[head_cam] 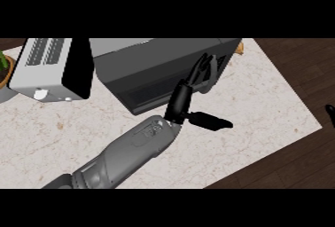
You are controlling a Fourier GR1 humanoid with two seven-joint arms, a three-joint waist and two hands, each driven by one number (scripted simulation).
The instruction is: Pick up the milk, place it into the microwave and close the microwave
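Milk: out of sight; cannot tell whether inside the microwave.
Microwave [157,66]: dark grey box at the table's far side, set at a slant, front face with a darker window turned toward the near side, slightly right; door appears shut against the body.
Left robot hand [189,91]: black, at the microwave's front right part, fingers [204,71] straight and together, lying against the face; thumb [212,120] stuck out to the right above the table; clamped on nothing.
Left forearm [131,150]: grey, coming in from the lower left.
Right robot hand [329,113]: only a black sliver at the right edge; cannot tell its state.
Toaster [46,66]: pale grey, slots on top, black side, just left of the microwave.
Table [262,111]: pale, marbled.
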